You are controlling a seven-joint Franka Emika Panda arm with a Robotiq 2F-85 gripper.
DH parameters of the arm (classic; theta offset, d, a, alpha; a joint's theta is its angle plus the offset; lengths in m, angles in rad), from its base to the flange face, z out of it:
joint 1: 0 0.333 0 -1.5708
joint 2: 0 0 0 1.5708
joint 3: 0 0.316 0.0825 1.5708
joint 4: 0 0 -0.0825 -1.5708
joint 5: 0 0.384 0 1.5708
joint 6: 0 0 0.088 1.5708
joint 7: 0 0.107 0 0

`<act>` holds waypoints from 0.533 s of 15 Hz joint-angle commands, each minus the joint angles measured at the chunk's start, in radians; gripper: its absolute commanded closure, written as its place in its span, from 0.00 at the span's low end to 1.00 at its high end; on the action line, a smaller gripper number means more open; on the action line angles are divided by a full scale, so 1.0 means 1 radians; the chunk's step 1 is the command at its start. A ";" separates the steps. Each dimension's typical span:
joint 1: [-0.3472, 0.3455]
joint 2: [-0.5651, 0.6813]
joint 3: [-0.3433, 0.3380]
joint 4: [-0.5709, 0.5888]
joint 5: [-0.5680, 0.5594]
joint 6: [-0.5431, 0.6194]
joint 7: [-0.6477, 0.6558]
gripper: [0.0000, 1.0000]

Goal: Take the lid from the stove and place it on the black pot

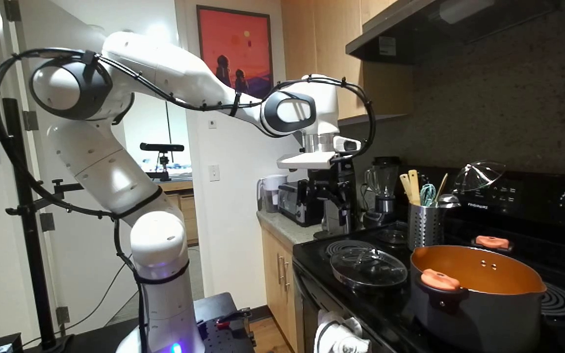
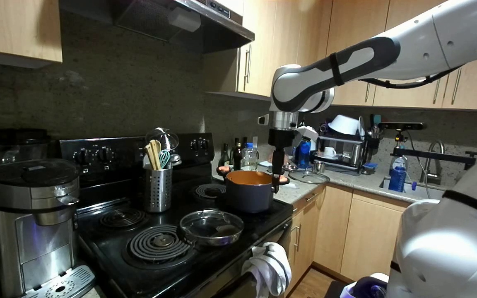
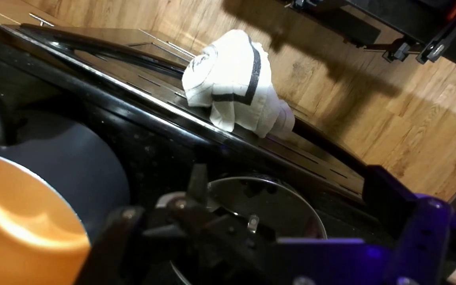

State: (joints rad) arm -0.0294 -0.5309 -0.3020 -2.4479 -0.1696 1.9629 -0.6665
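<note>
The lid (image 1: 368,268) is round dark glass with a shiny metal rim and a small central handle. It lies flat on the black stove beside the pot, also seen in an exterior view (image 2: 211,227). In the wrist view the lid (image 3: 267,202) is partly hidden by my gripper. The black pot (image 1: 478,314) is dark grey outside, orange inside, with orange handle grips; it stands uncovered on the stove, also seen in an exterior view (image 2: 247,196) and the wrist view (image 3: 73,154). My gripper (image 1: 325,208) is open and empty, pointing down, well above the stove (image 3: 285,176).
A steel utensil holder (image 1: 424,228) stands behind the lid. A coffee maker (image 2: 33,223) stands beside the stove. A white towel (image 2: 268,265) hangs on the oven handle. The range hood (image 1: 434,29) overhangs the stove. Another glass lid (image 2: 309,176) lies on the far counter.
</note>
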 commanded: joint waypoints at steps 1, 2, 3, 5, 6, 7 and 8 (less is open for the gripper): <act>-0.019 0.003 0.016 0.001 0.010 -0.001 -0.008 0.00; -0.009 0.018 0.003 0.004 0.025 0.006 -0.035 0.00; -0.001 0.033 -0.007 0.010 0.040 0.015 -0.051 0.00; 0.017 0.081 -0.021 0.036 0.084 0.057 -0.096 0.00; 0.015 0.103 -0.016 0.046 0.099 0.079 -0.100 0.00; 0.014 0.130 -0.008 0.058 0.115 0.116 -0.099 0.00; 0.015 0.157 -0.004 0.072 0.137 0.138 -0.095 0.00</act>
State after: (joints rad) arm -0.0242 -0.4685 -0.3112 -2.4384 -0.0862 2.0458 -0.7420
